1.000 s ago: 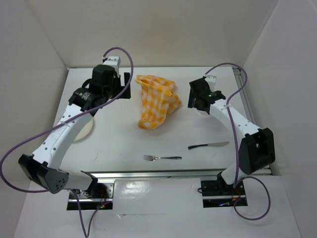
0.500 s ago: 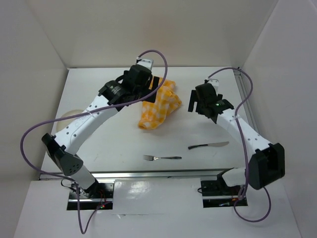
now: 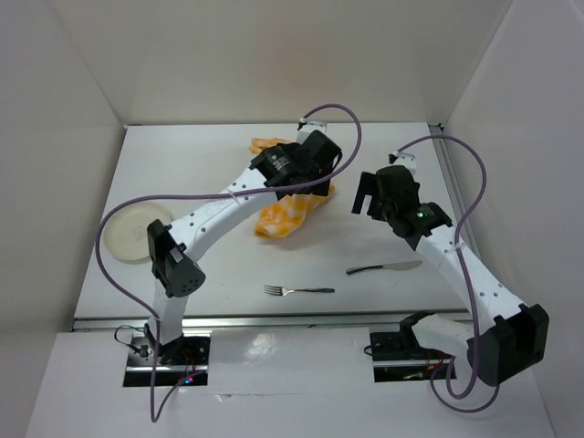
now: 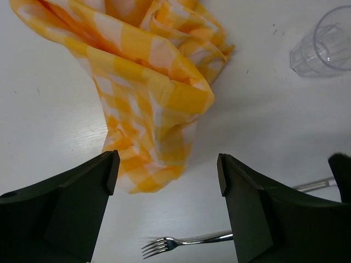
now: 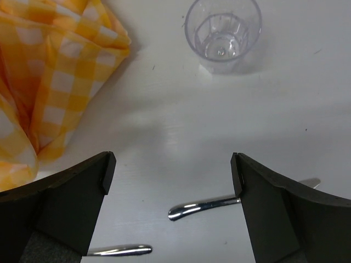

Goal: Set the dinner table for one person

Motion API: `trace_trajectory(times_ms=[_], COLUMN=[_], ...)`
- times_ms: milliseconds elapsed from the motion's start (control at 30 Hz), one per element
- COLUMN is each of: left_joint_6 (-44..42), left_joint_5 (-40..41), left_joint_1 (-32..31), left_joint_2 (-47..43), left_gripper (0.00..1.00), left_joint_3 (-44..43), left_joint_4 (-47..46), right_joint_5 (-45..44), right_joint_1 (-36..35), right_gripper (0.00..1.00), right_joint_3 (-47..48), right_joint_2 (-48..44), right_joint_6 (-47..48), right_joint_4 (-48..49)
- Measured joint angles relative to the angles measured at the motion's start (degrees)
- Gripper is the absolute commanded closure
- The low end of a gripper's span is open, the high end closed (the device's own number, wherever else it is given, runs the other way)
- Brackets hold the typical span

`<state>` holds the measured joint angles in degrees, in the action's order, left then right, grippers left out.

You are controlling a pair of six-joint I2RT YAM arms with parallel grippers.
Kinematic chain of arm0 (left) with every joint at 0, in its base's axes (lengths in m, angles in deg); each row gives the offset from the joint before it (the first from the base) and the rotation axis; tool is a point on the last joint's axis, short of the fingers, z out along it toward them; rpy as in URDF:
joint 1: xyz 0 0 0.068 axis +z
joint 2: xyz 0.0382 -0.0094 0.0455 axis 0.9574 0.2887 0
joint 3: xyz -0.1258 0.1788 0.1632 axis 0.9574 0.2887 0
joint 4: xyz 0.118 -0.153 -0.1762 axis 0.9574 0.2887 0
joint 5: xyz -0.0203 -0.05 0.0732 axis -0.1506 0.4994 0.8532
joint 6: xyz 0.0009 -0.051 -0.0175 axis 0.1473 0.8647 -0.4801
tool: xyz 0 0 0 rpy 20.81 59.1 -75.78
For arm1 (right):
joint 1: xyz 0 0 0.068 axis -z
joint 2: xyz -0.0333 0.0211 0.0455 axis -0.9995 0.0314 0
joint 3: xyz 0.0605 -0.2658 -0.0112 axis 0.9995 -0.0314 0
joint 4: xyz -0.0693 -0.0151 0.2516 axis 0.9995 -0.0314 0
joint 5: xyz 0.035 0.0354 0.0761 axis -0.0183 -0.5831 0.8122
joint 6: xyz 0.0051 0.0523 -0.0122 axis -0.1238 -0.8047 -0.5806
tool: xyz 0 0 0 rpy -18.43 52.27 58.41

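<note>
table [image 3: 237,269]: though you can't really miss it, it's the big white top that everything here sits on, with silver rails along the near edge and the right edge.
plate [image 3: 135,234]: pale, round and lying flat way over on the left side. It's well apart from the cutlery, and the left arm's elbow is just to its right.
cloth [image 3: 290,215]: yellow-and-white checks, all scrunched up, around the middle of the table and a bit toward the far side. In the overhead view the left arm covers its far part.
fork [image 3: 299,290]: flat on the table just near of the cloth, tines pointing left, nothing touching it.
left gripper [image 4: 167,161]: jaws spread wide with nothing held. From its own camera it's hanging over the near end of the cloth. It's well above the table.
right gripper [image 5: 173,161]: also wide open and holding nothing. It's over bare table, with the cloth off to its left.
knife [image 3: 383,268]: flat on the table, right of the fork and a touch farther back, running roughly left to right.
glass [image 5: 222,32]: clear, upright, looks empty, standing right of the cloth and apart from it. It only shows in the wrist views; from above, the right gripper hides it.
</note>
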<state>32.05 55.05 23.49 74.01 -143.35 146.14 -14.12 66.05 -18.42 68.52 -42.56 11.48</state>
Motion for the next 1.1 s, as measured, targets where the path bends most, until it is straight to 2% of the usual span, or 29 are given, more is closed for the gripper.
trace_trajectory(times_ms=[233,433,533,567,633,667,800,967,1100], left_joint_6=[6.9,9.3,10.6,10.7,11.3,11.6,11.6,8.1,5.2], left_joint_5=[7.0,11.3,12.8,13.1,13.4,13.4,12.6,8.3,1.3], left_joint_1=[-0.1,-0.1,-0.1,0.0,0.4,0.6,2.4,6.1,11.9], left_joint_2=[6.7,11.6,13.0,13.0,13.0,13.0,12.8,6.8,-3.5], left_gripper=[0.10,0.12,0.22,0.33,0.48,0.64,1.00,1.00,1.00], left_joint_3=[-4.2,-7.1,-7.4,-7.4,-7.4,-7.4,-7.3,-3.4,1.0], left_joint_4=[2.3,2.7,2.8,2.8,2.5,2.2,1.7,0.3,-2.8], right_joint_5=[3.5,4.7,5.3,5.5,5.7,6.0,8.2,15.3,24.7], right_joint_1=[0.0,0.0,0.0,0.0,0.0,0.0,0.0,0.1,0.0], right_gripper=[0.00,0.00,0.00,0.00,0.00,0.00,0.00,0.00,0.00], right_joint_3=[-4.6,-4.6,-4.6,-4.6,-4.5,-4.6,-4.8,-8.6,-12.9], right_joint_2=[-8.0,-9.0,-9.0,-9.0,-9.0,-9.0,-9.0,-9.3,-9.0], right_joint_6=[0.2,0.3,0.4,0.4,0.6,0.7,1.2,2.1,1.8], right_joint_4=[0.4,1.2,1.2,1.2,1.2,1.2,1.4,4.6,9.4])
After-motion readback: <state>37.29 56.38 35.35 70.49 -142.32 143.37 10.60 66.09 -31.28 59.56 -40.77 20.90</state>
